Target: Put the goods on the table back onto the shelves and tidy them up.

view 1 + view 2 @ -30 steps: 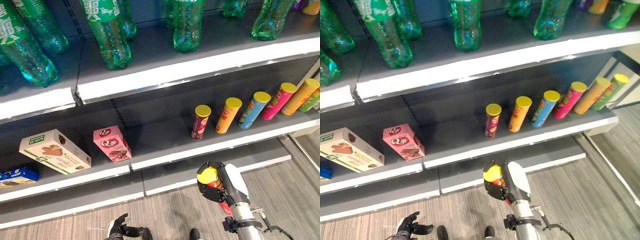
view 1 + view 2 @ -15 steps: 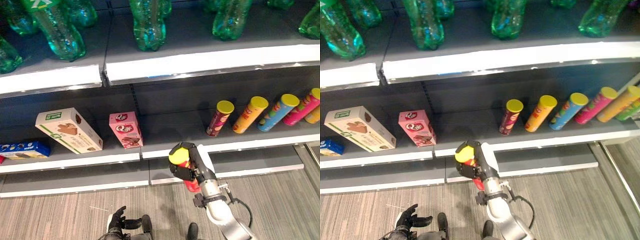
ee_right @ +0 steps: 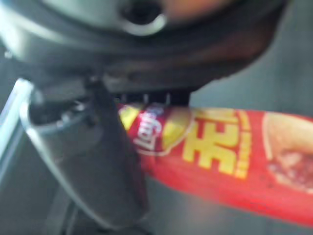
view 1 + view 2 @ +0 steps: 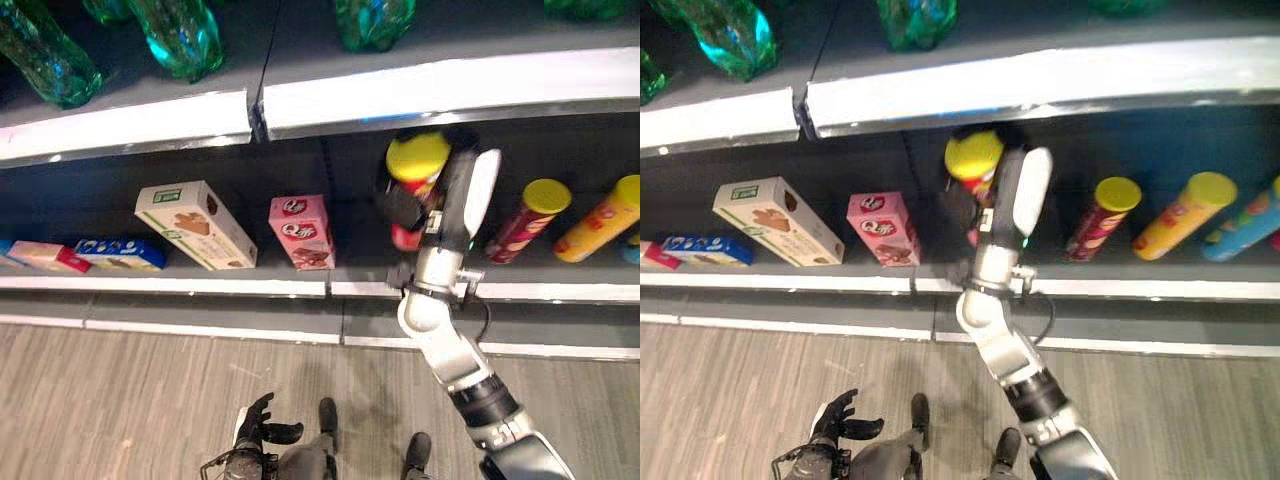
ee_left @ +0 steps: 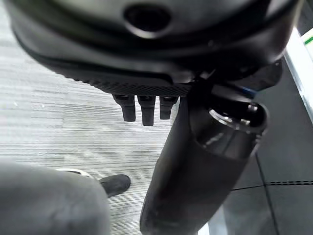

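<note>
1. The shelf unit spans the whole view – dark boards with white front edges – standing on grey striped floor.
2. On the upper board, green bottles stand near the front edge.
3. The right hand is raised in front of the lower board, just under the upper board's white edge, its fingers curled round a red chip can with a yellow lid; the can stands upright and off the board.
4. Right of the held can on the lower board stand a dark red can and an orange can, each yellow-lidded.
5. Left of the held can stand a pink box, then a white biscuit box, then a blue packet lying flat – open board between the pink box and the dark red can.
6. The left hand hangs low over the floor, fingers loosely spread, holding nothing.
</note>
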Motion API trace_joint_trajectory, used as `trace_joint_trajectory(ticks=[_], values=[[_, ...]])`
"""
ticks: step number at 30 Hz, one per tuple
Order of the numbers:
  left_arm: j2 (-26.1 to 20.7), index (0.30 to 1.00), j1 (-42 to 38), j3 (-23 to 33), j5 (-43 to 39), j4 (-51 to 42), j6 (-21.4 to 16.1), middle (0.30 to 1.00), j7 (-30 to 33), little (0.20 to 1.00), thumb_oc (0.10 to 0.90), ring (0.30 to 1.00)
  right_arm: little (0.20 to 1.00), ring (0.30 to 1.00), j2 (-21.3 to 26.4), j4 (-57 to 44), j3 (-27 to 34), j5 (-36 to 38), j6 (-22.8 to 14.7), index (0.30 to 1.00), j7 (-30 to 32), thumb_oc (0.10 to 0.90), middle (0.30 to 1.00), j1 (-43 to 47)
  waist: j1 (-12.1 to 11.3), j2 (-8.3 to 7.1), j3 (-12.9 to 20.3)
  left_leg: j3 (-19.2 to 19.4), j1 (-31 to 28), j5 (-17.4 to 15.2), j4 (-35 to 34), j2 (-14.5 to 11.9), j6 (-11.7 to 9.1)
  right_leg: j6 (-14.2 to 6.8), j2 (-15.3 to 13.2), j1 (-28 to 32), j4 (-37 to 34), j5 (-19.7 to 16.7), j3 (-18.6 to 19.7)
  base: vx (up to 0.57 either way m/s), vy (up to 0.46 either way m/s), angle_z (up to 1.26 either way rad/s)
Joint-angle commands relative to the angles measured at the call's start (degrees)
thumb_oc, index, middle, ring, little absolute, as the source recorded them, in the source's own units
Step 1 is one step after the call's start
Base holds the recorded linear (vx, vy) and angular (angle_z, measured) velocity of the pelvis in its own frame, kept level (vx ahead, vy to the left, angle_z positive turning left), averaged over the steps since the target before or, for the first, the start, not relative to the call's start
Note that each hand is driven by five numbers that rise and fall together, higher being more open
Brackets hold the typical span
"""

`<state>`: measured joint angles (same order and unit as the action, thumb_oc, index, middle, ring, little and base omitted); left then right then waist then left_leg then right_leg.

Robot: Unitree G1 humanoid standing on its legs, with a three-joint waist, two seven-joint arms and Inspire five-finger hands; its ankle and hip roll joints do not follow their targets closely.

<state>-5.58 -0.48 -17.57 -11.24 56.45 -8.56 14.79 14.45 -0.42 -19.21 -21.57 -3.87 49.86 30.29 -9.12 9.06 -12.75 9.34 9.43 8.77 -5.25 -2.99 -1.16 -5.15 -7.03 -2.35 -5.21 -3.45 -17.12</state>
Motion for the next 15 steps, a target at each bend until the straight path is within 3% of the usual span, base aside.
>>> trace_joint_trajectory(ticks=[1, 5, 15], values=[[-3.58, 0.9, 2.08, -4.42, 1.61, 4.15, -1.36, 0.9, 3.15, 0.9, 0.8, 0.9, 0.3, 0.3, -2.21, -4.97, 0.89, -7.03, -3.16, 0.3, 5.68, 0.4, 0.3, 3.48, -0.7, -3.09, -1.46, 1.03, -0.31, -4.51, 1.13, -4.34, -2.75, -5.01, -8.23, -1.34, 1.87, 0.18, 1.41, -0.03, 0.02, 0.07], [-4.11, 0.9, -0.13, -6.27, 3.84, 3.2, -2.03, 0.9, 3.99, 0.9, 0.8, 0.9, 0.3, 0.3, -1.17, -3.73, 2.06, -10.92, -1.85, 0.3, 8.37, 0.4, 0.3, 7.39, -1.99, -1.99, -3.47, 0.38, 3.39, -4.31, 2.04, -3.56, -2.71, -5.22, -9.17, -3.92, 1.96, -0.62, 1.09, -0.03, 0.038, 0.03], [-5.8, 0.9, -4.83, -8.57, 9.13, -3.7, -5.56, 0.9, 7.46, 0.9, 0.8, 0.9, 0.3, 0.3, 0.02, -0.3, 4.06, -15.77, -0.35, 0.3, 14.39, 0.4, 0.3, 9.9, -2.35, 0.15, -6.53, 0.48, 11.36, -4.76, 4.54, -1.59, -2.58, -5.87, -11.0, -10.31, 1.75, -2.83, 1.11, -0.02, 0.022, 0.03]])
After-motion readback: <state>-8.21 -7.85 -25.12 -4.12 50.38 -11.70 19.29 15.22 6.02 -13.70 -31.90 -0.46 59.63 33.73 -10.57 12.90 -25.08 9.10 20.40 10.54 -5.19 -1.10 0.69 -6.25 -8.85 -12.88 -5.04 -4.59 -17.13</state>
